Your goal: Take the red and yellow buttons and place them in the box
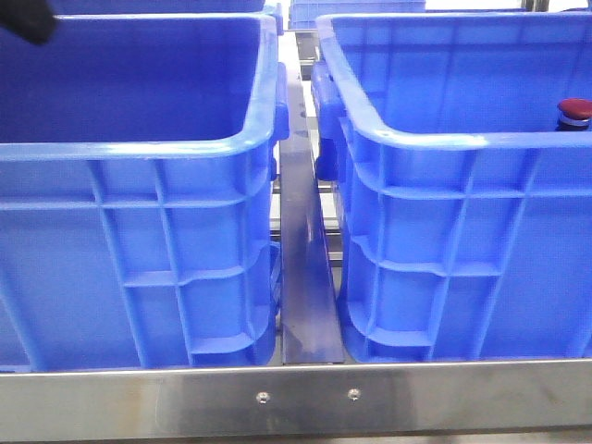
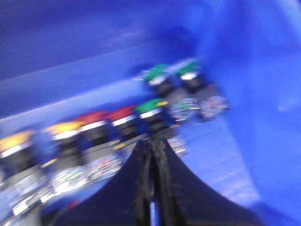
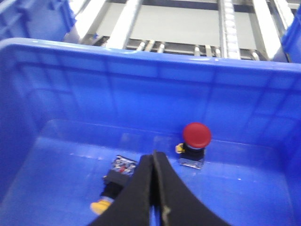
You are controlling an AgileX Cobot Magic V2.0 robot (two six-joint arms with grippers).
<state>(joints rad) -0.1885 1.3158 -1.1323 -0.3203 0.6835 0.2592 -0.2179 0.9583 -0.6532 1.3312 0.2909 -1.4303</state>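
Note:
Inside one blue crate (image 2: 244, 70), the blurred left wrist view shows a row of push buttons: yellow caps (image 2: 16, 141), red caps (image 2: 91, 117), then green caps (image 2: 153, 104). My left gripper (image 2: 151, 145) hovers just short of the row, shut with nothing in it. In the right wrist view, the box (image 3: 141, 70) holds a red button (image 3: 196, 134) standing upright and a yellow button (image 3: 101, 205) lying on its side. My right gripper (image 3: 154, 156) is above them, shut and empty. The red button (image 1: 574, 113) also peeks over the right crate's rim (image 1: 444, 139).
Two blue crates stand side by side, the left crate (image 1: 139, 231) and the right one, with a narrow metal divider (image 1: 301, 259) between them. A steel rail (image 1: 296, 398) runs along the front. A dark arm part (image 1: 28, 23) shows at the far left. Conveyor rollers (image 3: 188, 28) lie beyond.

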